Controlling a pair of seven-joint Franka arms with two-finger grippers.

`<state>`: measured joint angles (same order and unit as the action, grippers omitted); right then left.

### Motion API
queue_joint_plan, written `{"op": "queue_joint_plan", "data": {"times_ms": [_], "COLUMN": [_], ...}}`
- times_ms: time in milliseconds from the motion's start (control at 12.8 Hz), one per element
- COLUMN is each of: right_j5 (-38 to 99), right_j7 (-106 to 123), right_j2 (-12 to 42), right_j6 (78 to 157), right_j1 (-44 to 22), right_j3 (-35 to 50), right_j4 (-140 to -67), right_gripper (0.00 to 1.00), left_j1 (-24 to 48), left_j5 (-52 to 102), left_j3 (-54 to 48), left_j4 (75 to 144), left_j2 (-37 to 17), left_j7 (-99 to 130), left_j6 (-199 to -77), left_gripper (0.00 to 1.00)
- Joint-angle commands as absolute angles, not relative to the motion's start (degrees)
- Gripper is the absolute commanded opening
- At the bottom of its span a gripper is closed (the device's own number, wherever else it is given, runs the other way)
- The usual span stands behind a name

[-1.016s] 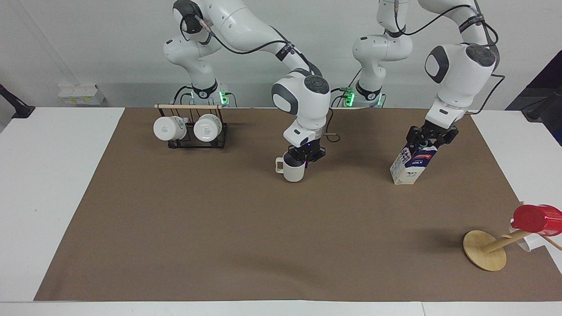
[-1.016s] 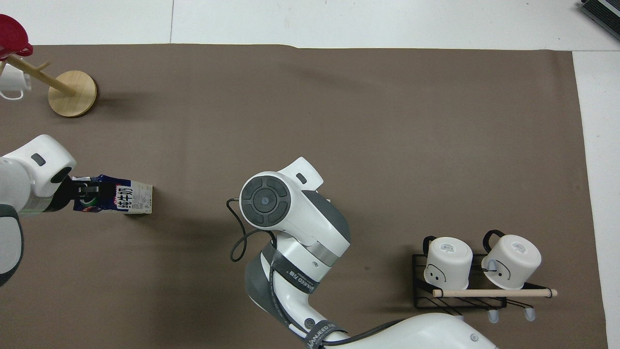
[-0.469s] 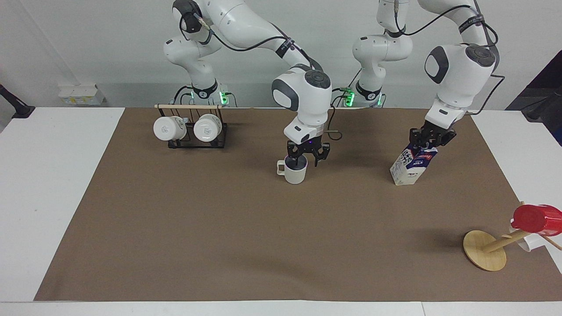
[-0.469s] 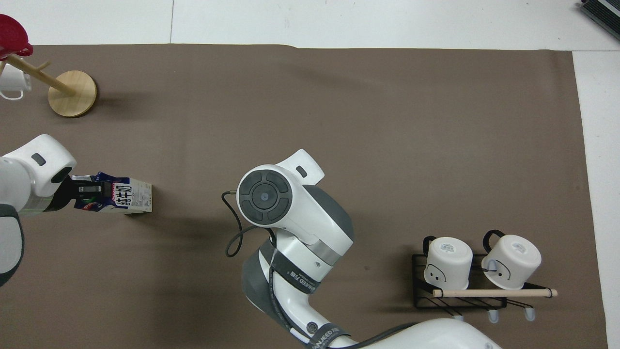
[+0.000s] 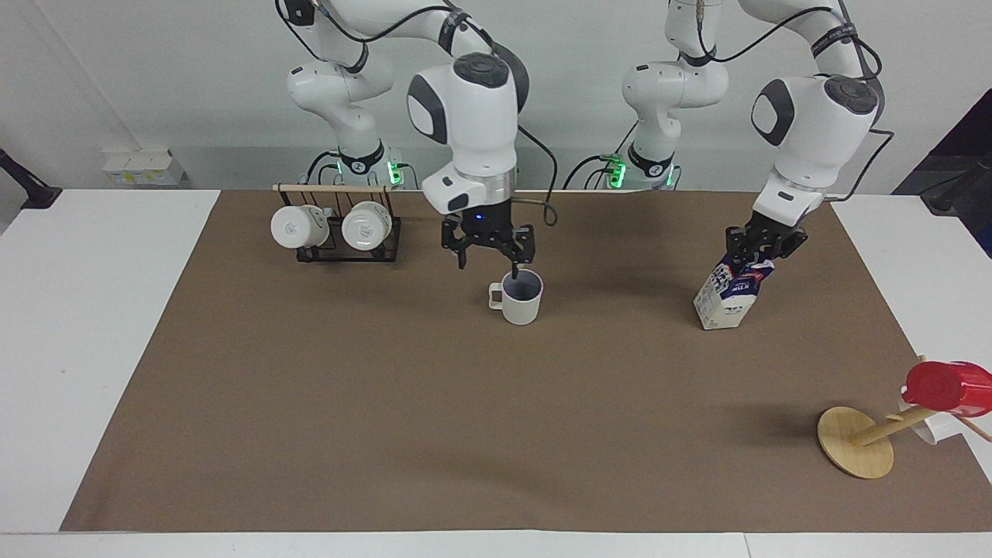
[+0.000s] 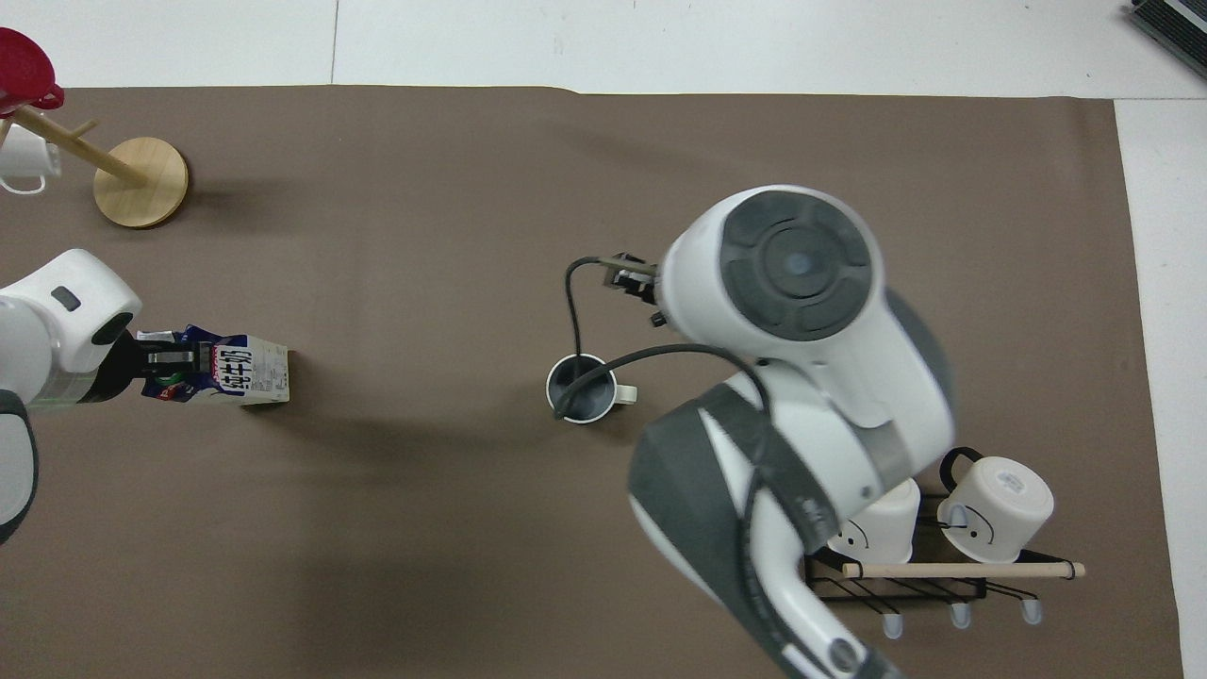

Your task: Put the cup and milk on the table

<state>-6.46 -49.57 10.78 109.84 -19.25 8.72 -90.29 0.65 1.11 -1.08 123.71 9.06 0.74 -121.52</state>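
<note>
- Right gripper [image 5: 488, 260] hangs in the air with its fingers spread wide, gripping nothing; you can see the cup [image 5: 520, 296] lower down, clear of the fingers.
- Your cup stands upright on the brown sheet [image 5: 465, 403] of the table [image 5: 85, 325], handle pointing toward the right arm's end.
- Left gripper [image 5: 763, 246] is pinched on the gable top of the milk carton [image 5: 731, 294].
- Your milk carton stands upright, its base on the sheet, well apart from the cup.
- Near the right arm's base you have a black rack [image 5: 341, 240] holding two white mugs [image 5: 298, 226].
- At the left arm's end, a wooden disc stand [image 5: 855, 442] carries a red cup [image 5: 947, 387].
</note>
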Motion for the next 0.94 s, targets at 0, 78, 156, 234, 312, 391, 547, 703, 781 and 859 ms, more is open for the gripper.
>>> {"op": "queue_joint_plan", "data": {"times_ms": [0, 78, 156, 234, 312, 391, 547, 703, 781, 859], "right_j5": [-4.75, -3.27, -1.42, -1.06, -0.97, -0.97, -0.88, -0.88, -0.53, 0.86], "right_j7": [-45.01, -42.39, -37.75, -32.57, -28.78, -26.04, -19.63, -17.32, -16.53, -16.52], "right_j2": [5.73, 4.58, 3.53, 2.65, 1.77, 1.06, -0.26, -1.58, -1.84, -1.67], "right_j6": [106.97, 105.48, 104.51, 103.98, 102.15, 99.87, 95.82, 91.43, 90.54, 90.18], "right_j1": [-10.85, -7.16, -4.07, -1.26, 1.47, 3.67, 5.79, 6.33, 5.98, 5.89], "right_j3": [9.49, 9.49, 9.41, 9.40, 9.32, 9.40, 9.23, 9.40, 9.49, 9.41], "right_j4": [-91.93, -91.93, -91.93, -91.93, -91.85, -91.76, -91.49, -91.49, -91.41, -91.32], "right_gripper": [1.00, 1.00, 1.00, 1.00, 1.00, 1.00, 1.00, 1.00, 1.00, 1.00], "left_j1": [6.21, 8.94, 12.18, 15.00, 17.81, 20.45, 24.33, 26.01, 26.62, 26.98], "left_j5": [0.44, 0.44, 0.44, 0.44, 0.44, 0.44, 0.44, 0.44, 0.44, 0.44], "left_j3": [-1.32, -1.32, -1.41, -1.41, -1.41, -1.41, -1.41, -1.41, -1.41, -1.32], "left_j4": [119.71, 119.36, 119.27, 119.27, 119.27, 119.27, 119.62, 119.71, 120.06, 120.06], "left_j2": [7.03, 6.94, 7.03, 7.03, 7.03, 7.12, 6.77, 5.89, 5.54, 4.41], "left_j7": [9.45, 13.41, 17.19, 20.97, 24.14, 26.61, 30.57, 31.98, 32.60, 32.96], "left_j6": [-119.00, -119.00, -119.09, -119.44, -119.62, -119.62, -120.14, -121.37, -122.16, -123.30], "left_gripper": [0.39, 0.39, 0.39, 0.39, 0.39, 0.39, 0.39, 0.39, 0.39, 0.39]}}
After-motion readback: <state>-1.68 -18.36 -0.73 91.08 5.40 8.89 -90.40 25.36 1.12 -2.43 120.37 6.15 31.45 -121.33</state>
